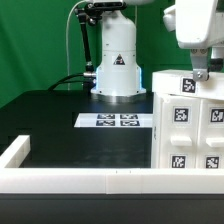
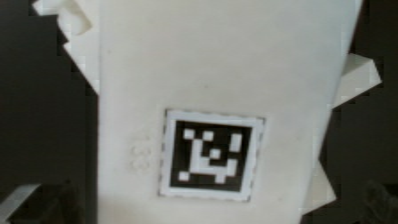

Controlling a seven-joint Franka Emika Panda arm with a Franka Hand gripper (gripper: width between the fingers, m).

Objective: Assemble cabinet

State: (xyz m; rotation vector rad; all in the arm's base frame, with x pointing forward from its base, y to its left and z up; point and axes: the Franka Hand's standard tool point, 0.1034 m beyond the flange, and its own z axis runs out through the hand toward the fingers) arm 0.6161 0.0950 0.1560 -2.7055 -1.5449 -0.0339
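The cabinet [image 1: 190,125], a large white plastic box with black-and-white square tags on its faces, stands on the black table [image 1: 60,125] at the exterior view's right, just behind the long low white rail [image 1: 90,181] that edges the table's near side. The gripper [image 1: 201,75] hangs directly over the cabinet's upper edge, its dark fingertips [image 1: 203,73] down at the top of the box; the jaws are open, not clamped on the panel, though from this angle the white wrist housing and the box itself hide the gap. The wrist view is filled almost wholly by a white face of the cabinet [image 2: 196,90] carrying one square tag [image 2: 215,151], with dark table showing at either side; the picture is soft, and the dark fingers show at its lower left and right corners. Reaching up to the cabinet's left edge in the exterior view, toward the middle of the table, the marker board [image 1: 114,121] lies flat in front of the arm's white base [image 1: 117,72].
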